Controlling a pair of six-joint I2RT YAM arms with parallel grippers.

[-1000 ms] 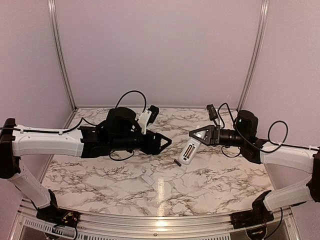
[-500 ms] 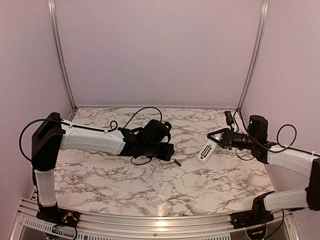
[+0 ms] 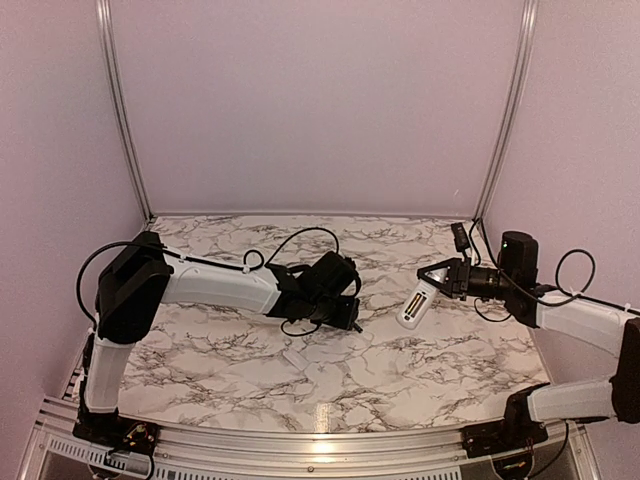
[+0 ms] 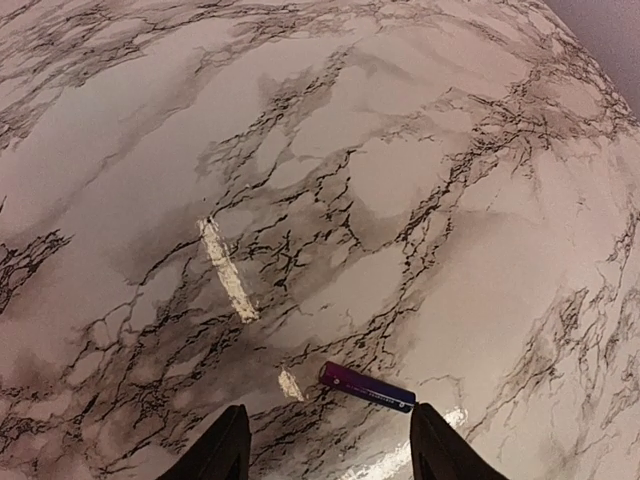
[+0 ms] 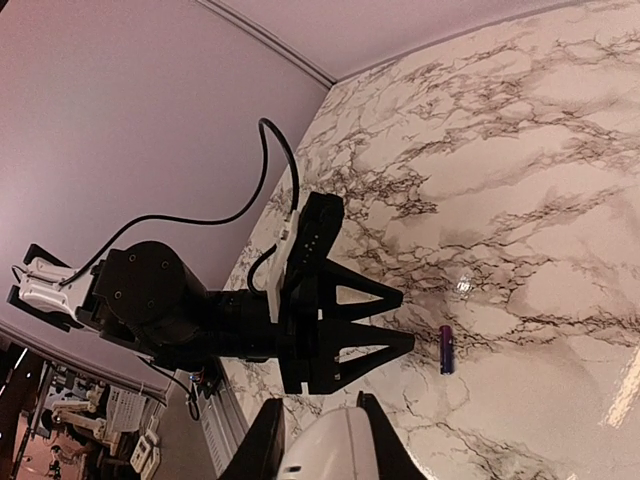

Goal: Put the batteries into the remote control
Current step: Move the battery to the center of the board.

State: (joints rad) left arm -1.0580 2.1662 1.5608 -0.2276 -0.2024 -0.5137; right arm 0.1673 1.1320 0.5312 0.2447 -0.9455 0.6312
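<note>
Remote control (image 3: 412, 304) hung in the air on the right side, pinched tight by the right gripper (image 3: 424, 291). Its long body slanted down toward the table (image 3: 200, 360). One battery (image 4: 366, 387) lay flat, turned sideways, just in front of the left gripper (image 4: 330, 458), whose fingers stood apart and did not touch it. A pale streak (image 4: 228, 283) lay near the battery.

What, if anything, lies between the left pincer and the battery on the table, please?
Nothing visible does. The battery lies on bare table just ahead of the left pincer, whose fingers stand apart.
</note>
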